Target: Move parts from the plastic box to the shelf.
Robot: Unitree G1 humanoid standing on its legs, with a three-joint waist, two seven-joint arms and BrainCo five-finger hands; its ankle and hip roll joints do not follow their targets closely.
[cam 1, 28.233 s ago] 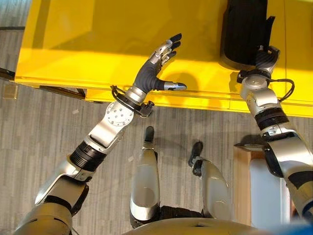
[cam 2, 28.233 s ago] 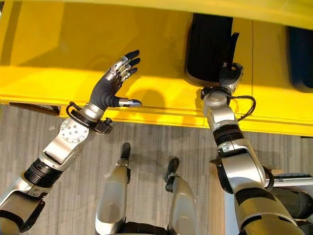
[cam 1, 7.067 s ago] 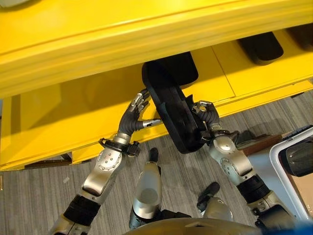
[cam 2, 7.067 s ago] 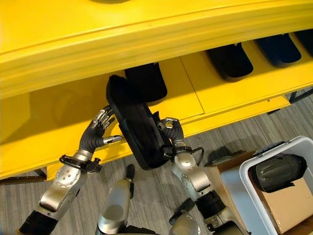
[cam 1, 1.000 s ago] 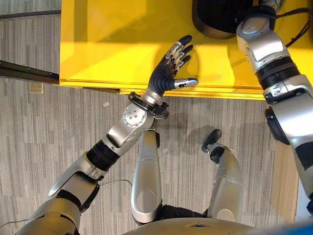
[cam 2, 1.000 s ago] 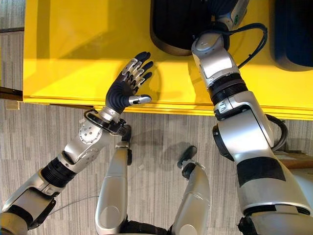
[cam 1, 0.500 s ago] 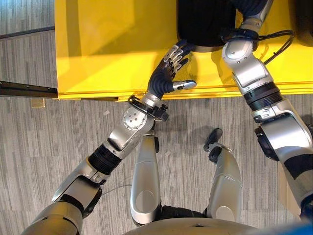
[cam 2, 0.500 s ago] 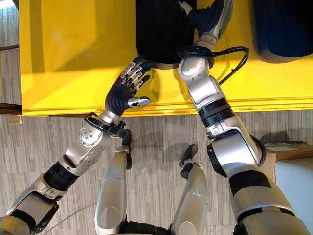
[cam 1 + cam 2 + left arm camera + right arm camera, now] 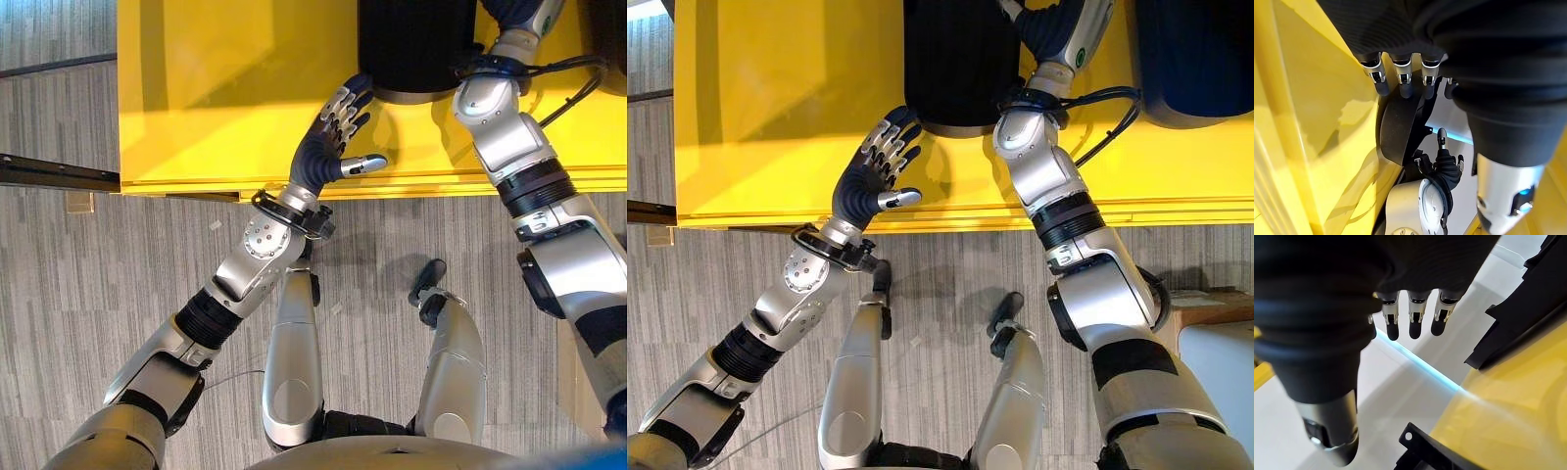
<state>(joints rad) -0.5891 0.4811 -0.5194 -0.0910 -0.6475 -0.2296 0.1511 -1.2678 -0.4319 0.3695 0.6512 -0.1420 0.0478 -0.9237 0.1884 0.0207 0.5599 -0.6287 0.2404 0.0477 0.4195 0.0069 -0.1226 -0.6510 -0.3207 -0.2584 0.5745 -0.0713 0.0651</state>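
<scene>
A black moulded part (image 9: 416,44) lies on the yellow shelf (image 9: 216,88), its rounded front end close to the shelf's front edge. My left hand (image 9: 331,145) hovers open over the shelf just left of that end, fingers straight and reaching to the part's corner. My right hand (image 9: 1058,29) is further back along the part's right side; in its wrist view the fingers (image 9: 1411,318) hang straight and hold nothing. The left wrist view looks past straight fingers (image 9: 1401,78) at the part (image 9: 1400,132) and the right hand (image 9: 1444,169).
A second dark part (image 9: 1190,59) lies on the shelf to the right. The left stretch of the shelf (image 9: 764,108) is bare yellow. Grey striped floor (image 9: 98,284) runs in front of the shelf, and a white box corner (image 9: 1220,357) shows at lower right.
Since a second ago my left hand has stayed close to the part's front corner. In the last half second both hands shifted only slightly, and the view moved a little.
</scene>
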